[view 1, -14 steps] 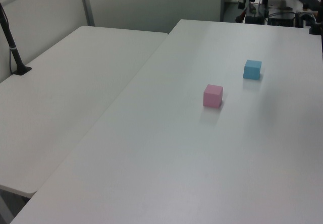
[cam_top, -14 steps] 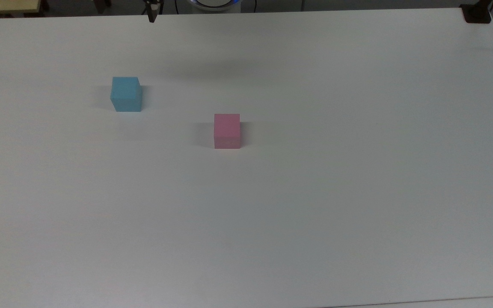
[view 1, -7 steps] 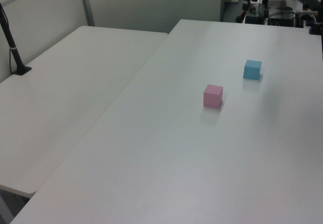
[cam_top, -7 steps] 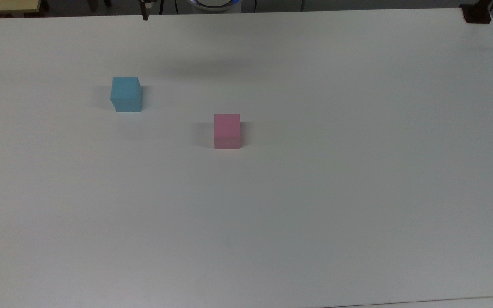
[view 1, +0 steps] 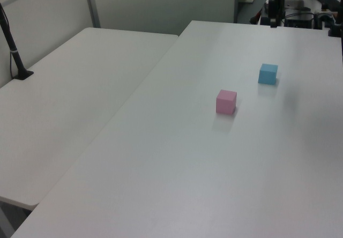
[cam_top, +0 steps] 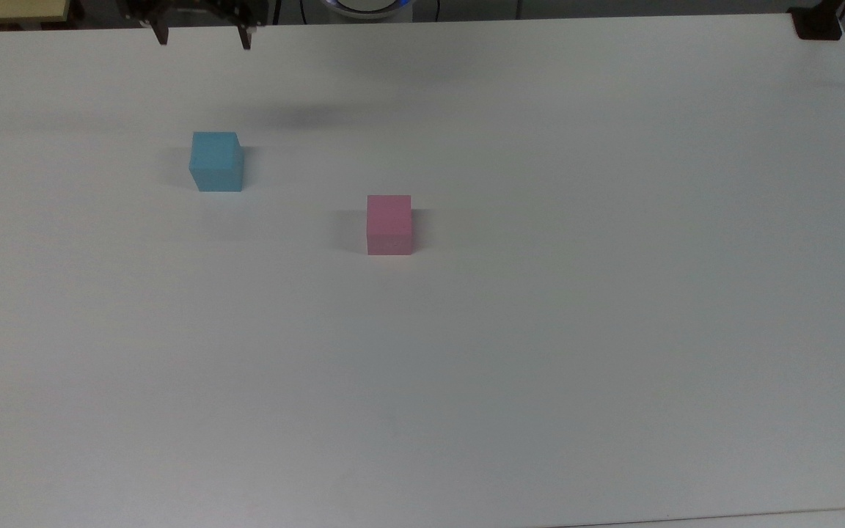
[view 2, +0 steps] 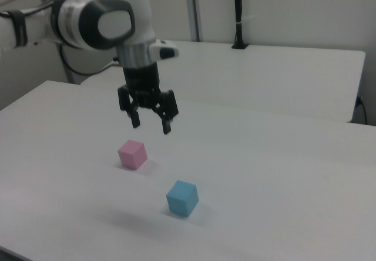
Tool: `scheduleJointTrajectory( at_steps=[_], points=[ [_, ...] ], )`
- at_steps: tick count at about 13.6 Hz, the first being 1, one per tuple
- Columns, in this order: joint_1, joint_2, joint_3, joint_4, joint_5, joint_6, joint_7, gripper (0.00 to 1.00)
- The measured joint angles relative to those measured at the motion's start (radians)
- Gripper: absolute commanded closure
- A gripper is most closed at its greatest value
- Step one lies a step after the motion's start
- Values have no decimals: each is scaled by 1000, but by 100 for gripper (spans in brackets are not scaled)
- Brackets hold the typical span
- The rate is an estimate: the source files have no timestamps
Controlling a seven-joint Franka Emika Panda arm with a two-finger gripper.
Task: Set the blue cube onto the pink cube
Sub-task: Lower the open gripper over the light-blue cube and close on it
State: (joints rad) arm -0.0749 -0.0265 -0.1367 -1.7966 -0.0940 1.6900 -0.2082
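Released pincer [view 2: 151, 124] hangs above blue cube [view 2: 182, 198], well apart from pink cube [view 2: 132, 154].

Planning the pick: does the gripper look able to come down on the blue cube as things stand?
Probably yes. The gripper hangs open above the table, and the blue cube stands alone, well apart from the pink cube, with nothing over it.

Even, soft overhead light; faint diffuse shadows on white table [cam_top: 540, 367].

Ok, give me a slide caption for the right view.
Open claw hovers above the table, the pink cube and blue cube apart below.
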Motion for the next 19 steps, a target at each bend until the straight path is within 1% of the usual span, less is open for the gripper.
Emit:
scheduleJointTrajectory(
  at_steps=[1, 2, 4, 5, 8, 10, 14, 17, 18, 19],
  points=[
    [-3, 3, 0, -38, -2, 47, 0, 0],
    [-8, 10, 0, -101, -2, 129, 0, 0],
    [-15, 36, 0, -173, -3, 216, 0, 0],
    [-15, 58, 0, -187, -3, 243, 0, 0],
    [-31, 115, -1, -189, -7, 281, 0, 0],
    [-43, 154, -1, -189, -29, 284, -1, 0],
    [-44, 218, -1, -189, -43, 307, -1, 0],
    [-52, 243, -1, -189, -66, 339, -1, 0],
    [-57, 247, -1, -189, -74, 344, -1, 13],
    [-60, 251, -1, -189, -75, 346, -1, 29]
  ],
)
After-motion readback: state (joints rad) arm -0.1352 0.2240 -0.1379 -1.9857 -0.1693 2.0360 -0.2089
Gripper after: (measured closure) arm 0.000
